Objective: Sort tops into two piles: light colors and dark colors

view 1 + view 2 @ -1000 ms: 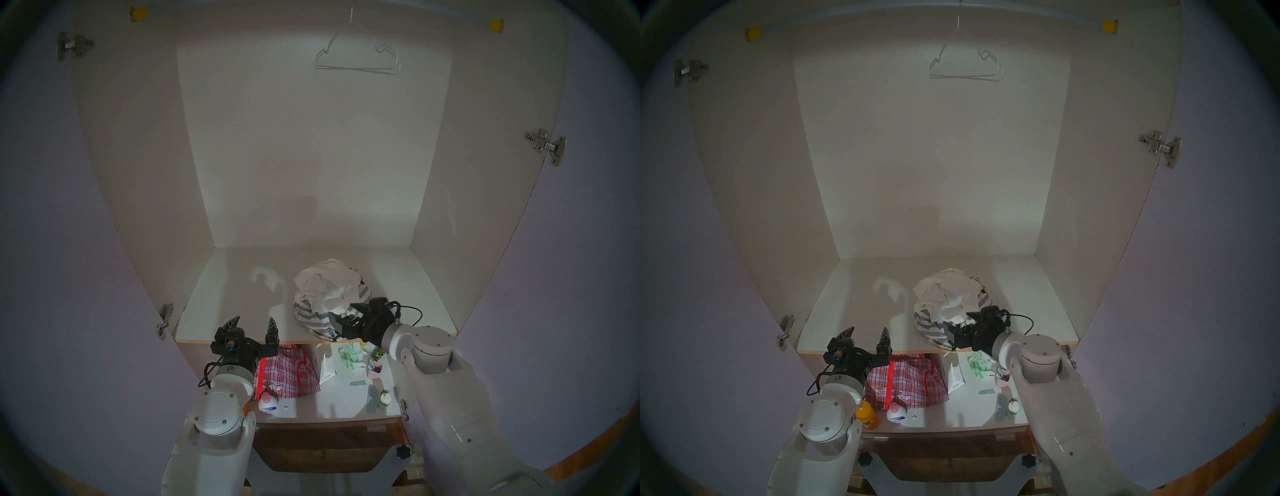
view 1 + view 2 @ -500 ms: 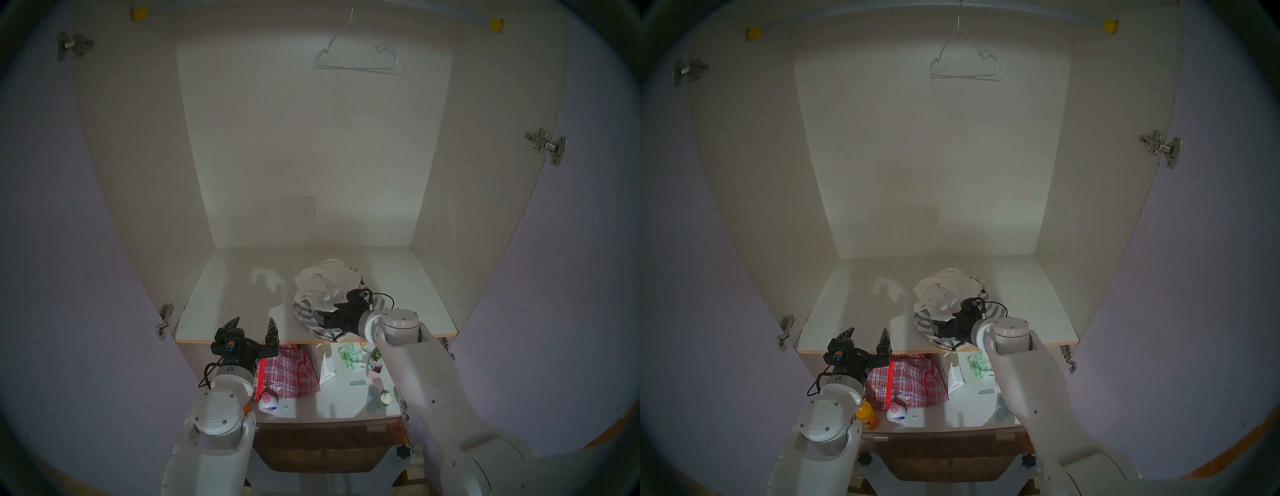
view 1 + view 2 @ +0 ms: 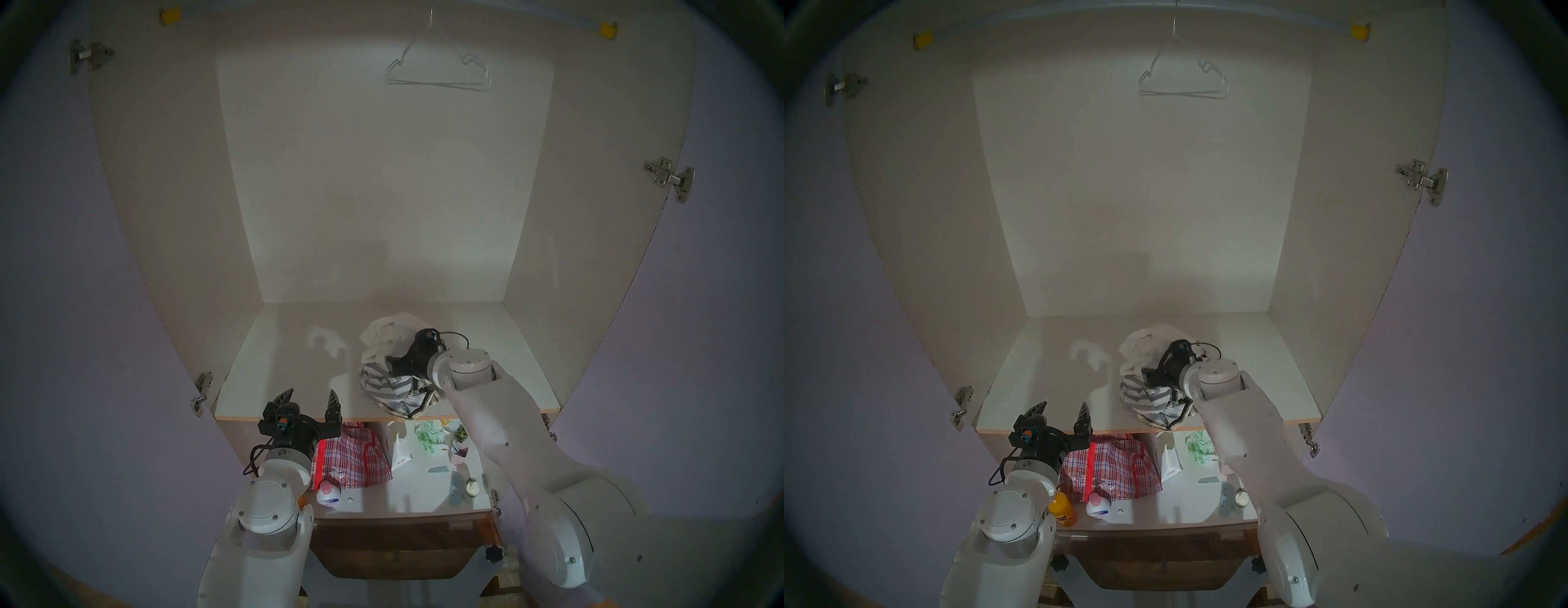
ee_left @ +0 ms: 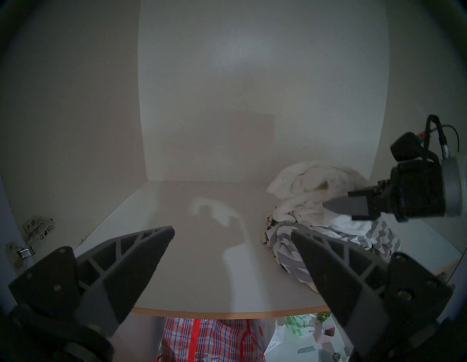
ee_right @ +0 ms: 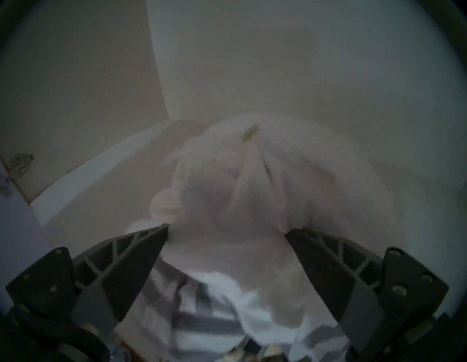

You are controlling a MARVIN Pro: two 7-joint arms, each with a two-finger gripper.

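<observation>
The right gripper (image 5: 227, 230) is being carried back from the front edge of the heap, where it was a second ago, onto the plain white top (image 3: 384, 335). Its fingers are spread wide, either side of a white fold, and nothing is being clamped yet. The blur in the right wrist view suggests the arm is being moved at this moment.

All three tops are lying in one mound on the wardrobe shelf (image 3: 288, 373), right of centre: white uppermost, the grey-striped top (image 3: 375, 380) beneath it, the beige black-striped top (image 3: 407, 407) overhanging the front edge. No second pile is being formed so far.

The left gripper (image 3: 309, 398) is being held unmoved, released and empty, near the shelf's front edge, above the checked bag (image 3: 356, 458).

Judgement: a pick of the white top is being set up.
</observation>
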